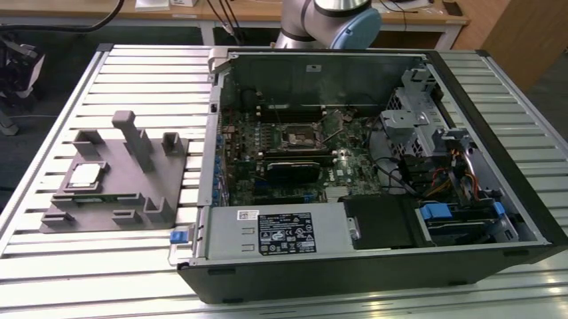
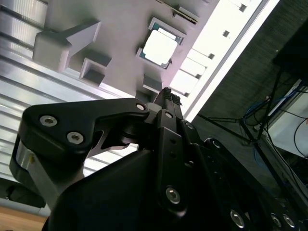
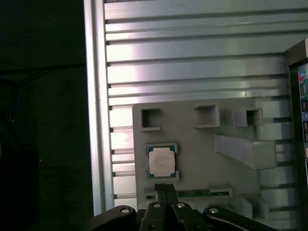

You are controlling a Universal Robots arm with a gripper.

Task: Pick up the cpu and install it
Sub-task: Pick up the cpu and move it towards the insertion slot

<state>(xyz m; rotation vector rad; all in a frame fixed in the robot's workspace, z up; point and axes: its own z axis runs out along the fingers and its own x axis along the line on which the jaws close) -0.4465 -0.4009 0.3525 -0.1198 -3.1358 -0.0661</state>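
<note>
Gripper hung above the grey tray, aimed down, fingers together and empty, cpu near, untouched.

Silvery-white cpu; grey holder; black claw; ribbed silver table.

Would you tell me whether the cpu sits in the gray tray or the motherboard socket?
In the gray tray: the cpu lies flat in one of its recesses, outside the computer case.
</note>
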